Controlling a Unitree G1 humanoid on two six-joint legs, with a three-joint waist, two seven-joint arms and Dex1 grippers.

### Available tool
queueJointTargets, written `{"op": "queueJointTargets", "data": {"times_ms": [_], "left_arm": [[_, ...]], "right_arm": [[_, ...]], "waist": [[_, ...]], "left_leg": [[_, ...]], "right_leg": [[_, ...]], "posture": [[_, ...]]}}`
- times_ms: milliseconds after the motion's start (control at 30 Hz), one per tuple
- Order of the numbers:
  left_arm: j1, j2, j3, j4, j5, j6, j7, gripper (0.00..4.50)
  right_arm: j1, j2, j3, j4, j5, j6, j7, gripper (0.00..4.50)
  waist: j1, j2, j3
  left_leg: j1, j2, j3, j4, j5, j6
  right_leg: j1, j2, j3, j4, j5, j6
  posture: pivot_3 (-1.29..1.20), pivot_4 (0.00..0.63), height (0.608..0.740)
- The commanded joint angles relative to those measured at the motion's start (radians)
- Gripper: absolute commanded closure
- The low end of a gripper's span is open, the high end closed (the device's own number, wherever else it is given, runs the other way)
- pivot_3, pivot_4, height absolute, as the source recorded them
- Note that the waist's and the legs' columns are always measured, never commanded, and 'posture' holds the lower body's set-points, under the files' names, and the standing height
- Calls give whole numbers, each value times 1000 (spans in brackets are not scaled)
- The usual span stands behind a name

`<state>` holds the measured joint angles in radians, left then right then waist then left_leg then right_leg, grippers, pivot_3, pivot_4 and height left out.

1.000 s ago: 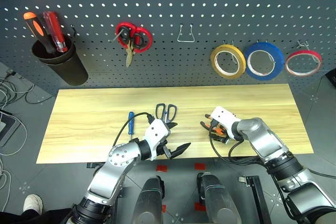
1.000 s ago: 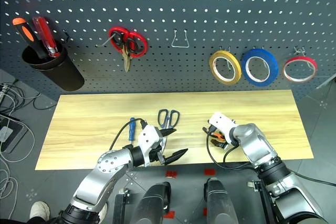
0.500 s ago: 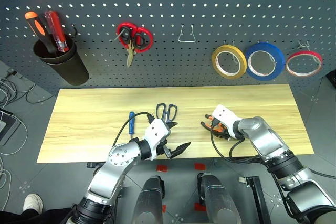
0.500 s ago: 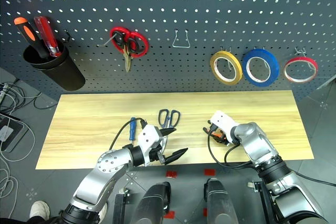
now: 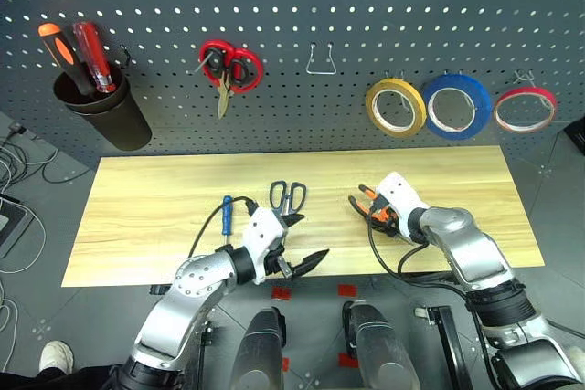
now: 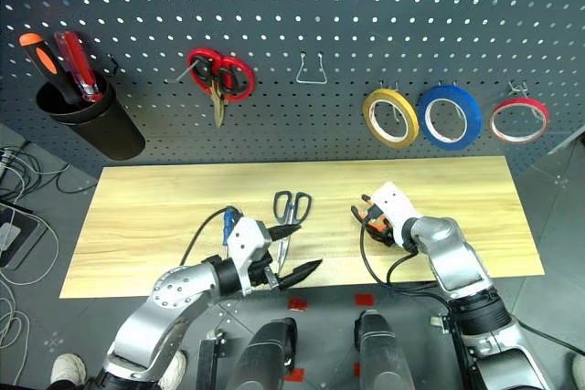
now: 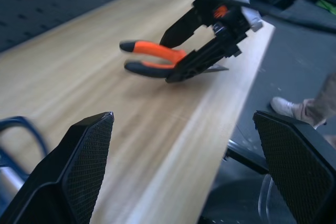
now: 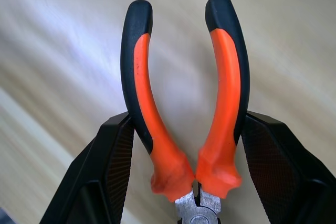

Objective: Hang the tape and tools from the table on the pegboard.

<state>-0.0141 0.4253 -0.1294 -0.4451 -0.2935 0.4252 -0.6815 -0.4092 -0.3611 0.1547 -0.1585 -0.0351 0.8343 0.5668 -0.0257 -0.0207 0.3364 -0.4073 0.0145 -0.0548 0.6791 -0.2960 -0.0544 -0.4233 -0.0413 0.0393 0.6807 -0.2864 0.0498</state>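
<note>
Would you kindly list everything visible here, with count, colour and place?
Pegboard: one, dark grey, behind table.
Table: one, light wood.
Tape rolls: three on pegboard hooks; yellow, blue, red.
Red scissors: one, hung on pegboard.
Wire hook: one, metal, nothing on it.
Black cup: one, on pegboard, holding orange and red screwdrivers.
Dark scissors: one, on table.
Blue screwdriver: one, on table.
Pliers: one, orange-black, in right claw.
Left claw: open.
Right claw: gripping pliers.
</note>
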Motion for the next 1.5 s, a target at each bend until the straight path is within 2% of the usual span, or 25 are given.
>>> {"op": "queueJointTargets", "data": {"times_ms": [33,200,333,467,733,967,1200,1500], "left_arm": [[48,-18,62,-117,-67,62,65,0],[59,-49,106,-213,-113,128,150,0],[13,-76,151,-261,-134,155,232,0],[-44,-111,159,-271,-114,143,304,0],[-211,-187,136,-163,-34,90,416,0],[-308,-247,114,13,42,-27,448,0],[-385,-272,121,146,86,-99,473,0],[-460,-311,103,253,112,-146,476,0]], "right_arm": [[1,115,-115,-184,76,32,-103,1667],[-24,256,-138,-320,119,-15,-202,1667],[-119,334,-156,-354,133,-79,-288,1667],[-190,347,-165,-337,111,-192,-338,1667],[-375,346,-163,-83,68,-482,-416,1667],[-497,384,-165,184,49,-707,-496,1667],[-543,416,-171,319,55,-810,-545,1667],[-593,454,-184,435,82,-843,-583,1667]], "waist": [[0,0,-6],[11,-2,-35],[26,-2,-60],[33,-2,-82],[47,-3,-116],[50,-3,-123],[51,-3,-123],[51,-3,-120]], "left_leg": [[-1,2,0,0,0,0],[-3,-1,-1,0,1,-1],[-3,-3,-1,0,1,-2],[-2,-3,-1,0,2,-3],[0,-3,4,0,2,-3],[2,-3,7,-1,2,-3],[2,-3,7,-1,2,-3],[2,-3,5,-1,1,-2]], "right_leg": [[-1,0,0,0,0,0],[-2,-2,-1,0,0,0],[-1,-2,-2,0,0,0],[-2,-1,-2,0,0,0],[0,1,-1,1,1,0],[0,1,1,0,1,0],[0,1,0,1,1,0],[0,1,1,1,1,0]], "posture": [[100,240,740],[107,204,740],[128,177,740],[143,168,740],[163,147,740],[171,170,740],[195,202,740],[219,257,740]]}}
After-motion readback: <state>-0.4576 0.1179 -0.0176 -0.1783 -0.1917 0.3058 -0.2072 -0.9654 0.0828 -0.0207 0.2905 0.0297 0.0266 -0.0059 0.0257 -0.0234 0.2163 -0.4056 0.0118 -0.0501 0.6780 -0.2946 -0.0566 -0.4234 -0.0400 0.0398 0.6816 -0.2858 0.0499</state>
